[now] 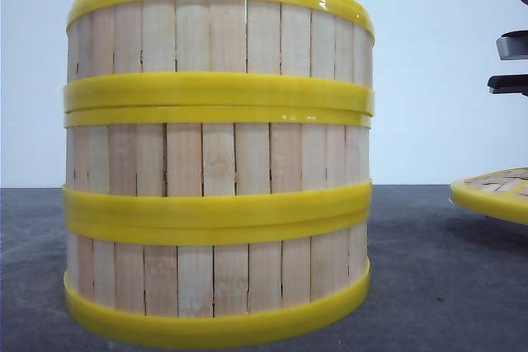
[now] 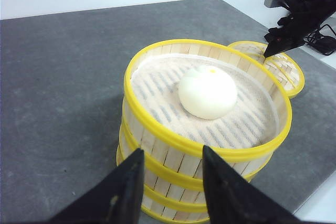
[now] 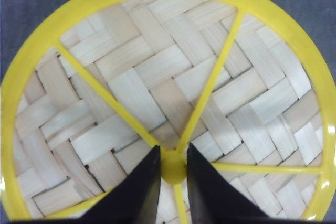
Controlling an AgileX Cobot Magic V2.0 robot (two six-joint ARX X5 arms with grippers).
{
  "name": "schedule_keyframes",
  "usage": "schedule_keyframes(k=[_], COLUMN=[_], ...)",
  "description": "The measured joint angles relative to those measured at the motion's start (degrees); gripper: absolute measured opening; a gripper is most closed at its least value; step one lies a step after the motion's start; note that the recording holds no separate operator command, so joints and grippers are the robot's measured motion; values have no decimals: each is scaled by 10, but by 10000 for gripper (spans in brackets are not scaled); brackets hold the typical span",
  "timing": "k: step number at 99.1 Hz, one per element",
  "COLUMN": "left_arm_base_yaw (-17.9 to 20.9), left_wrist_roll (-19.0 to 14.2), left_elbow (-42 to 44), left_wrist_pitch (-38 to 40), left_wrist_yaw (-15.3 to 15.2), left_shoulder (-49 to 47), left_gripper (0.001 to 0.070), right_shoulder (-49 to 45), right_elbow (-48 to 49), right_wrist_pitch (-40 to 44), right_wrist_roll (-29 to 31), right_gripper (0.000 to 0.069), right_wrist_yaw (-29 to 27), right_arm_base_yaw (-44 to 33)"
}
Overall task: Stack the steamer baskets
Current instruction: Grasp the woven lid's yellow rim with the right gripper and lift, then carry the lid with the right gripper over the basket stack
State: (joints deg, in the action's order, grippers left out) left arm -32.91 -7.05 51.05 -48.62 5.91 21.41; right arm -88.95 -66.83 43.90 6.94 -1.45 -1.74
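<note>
The right gripper (image 3: pixel 173 169) is straddling the lid's (image 3: pixel 157 77) yellow hub with its fingers slightly parted, while the left gripper (image 2: pixel 170 169) is hanging open, empty, beside the three stacked baskets (image 1: pixel 216 158) holding a bun (image 2: pixel 207 92).

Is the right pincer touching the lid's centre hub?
Cannot tell. In the right wrist view the right pincer straddles the hub of the lid, but whether its fingers press it is unclear.

Steamer baskets (image 1: pixel 217 158): three, stacked one on another, standing on the table (image 1: pixel 437 286), left of centre in the front view. Bun (image 2: pixel 208 92): one, lying in the top basket. Woven lid (image 1: pixel 495 191): flat on the table, to the right of the stack, just beside it.
</note>
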Motion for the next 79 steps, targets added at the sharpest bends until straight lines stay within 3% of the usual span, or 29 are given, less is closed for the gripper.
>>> schedule_keyframes(k=[43, 79], left_arm_base_yaw=[0, 0], left_wrist_roll=[0, 1], left_elbow=[0, 0], left_wrist_pitch=[0, 2], left_wrist_yaw=[0, 0], left_shoulder=[0, 0], left_gripper=[196, 196], right_shoulder=[3, 50], right_elbow=[-33, -171], right_wrist_pitch=[41, 135], right_wrist_roll=[-1, -26], right_gripper=[58, 58], right_wrist_yaw=[0, 7], right_arm_base_yaw=[0, 34])
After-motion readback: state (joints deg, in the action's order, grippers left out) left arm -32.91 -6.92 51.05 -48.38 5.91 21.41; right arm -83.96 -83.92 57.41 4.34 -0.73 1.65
